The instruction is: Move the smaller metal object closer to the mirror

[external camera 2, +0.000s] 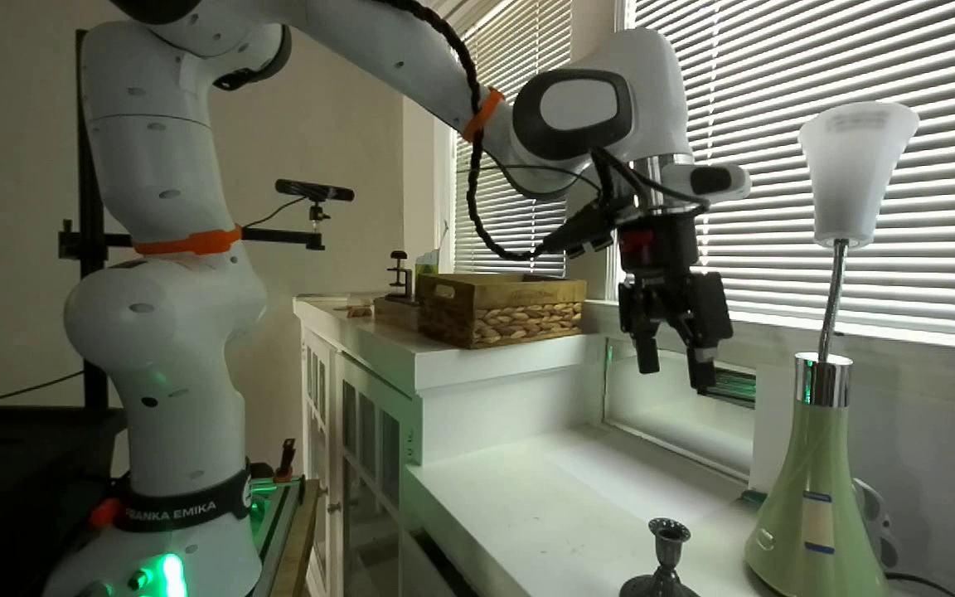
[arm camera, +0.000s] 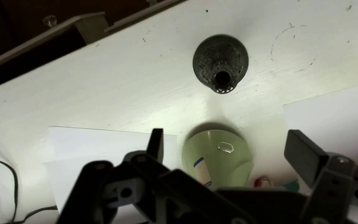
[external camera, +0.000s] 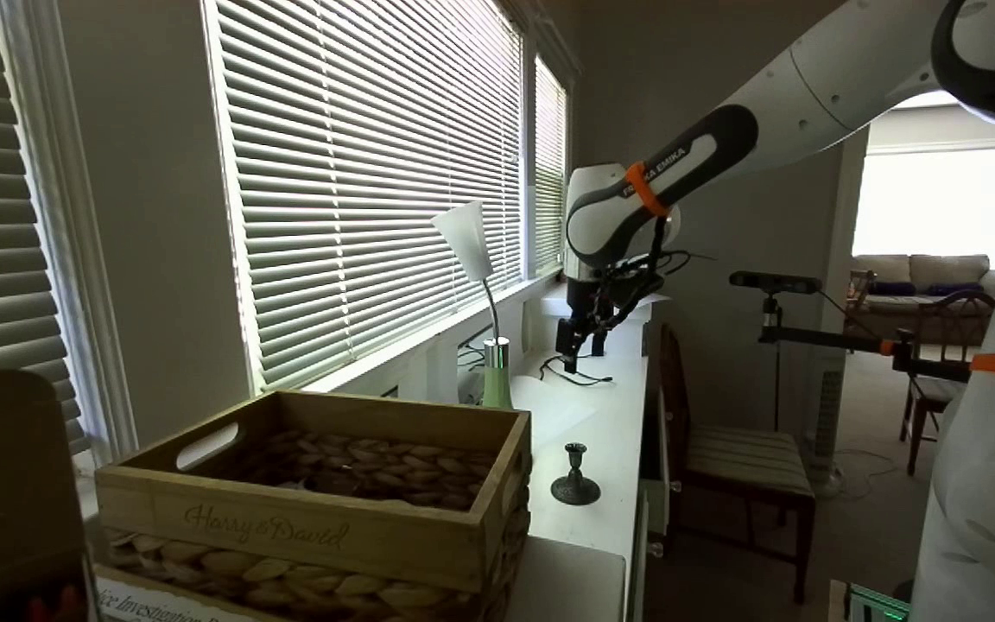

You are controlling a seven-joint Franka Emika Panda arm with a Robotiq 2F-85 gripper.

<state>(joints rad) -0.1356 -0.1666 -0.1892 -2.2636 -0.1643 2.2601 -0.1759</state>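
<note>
We are judging step as approach: gripper (external camera 2: 675,373), 2 jaws parted, empty, is hovering near green lamp (external camera 2: 821,439). Candlestick (arm camera: 221,60) is standing upright near lamp, not touching. Next, we are needing alignment over it, lowering, closing.

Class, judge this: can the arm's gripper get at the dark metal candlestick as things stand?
Probably yes: the gripper hangs open, and nothing covers the candlestick in the wrist view, though the green lamp nearby calls for care.
</note>
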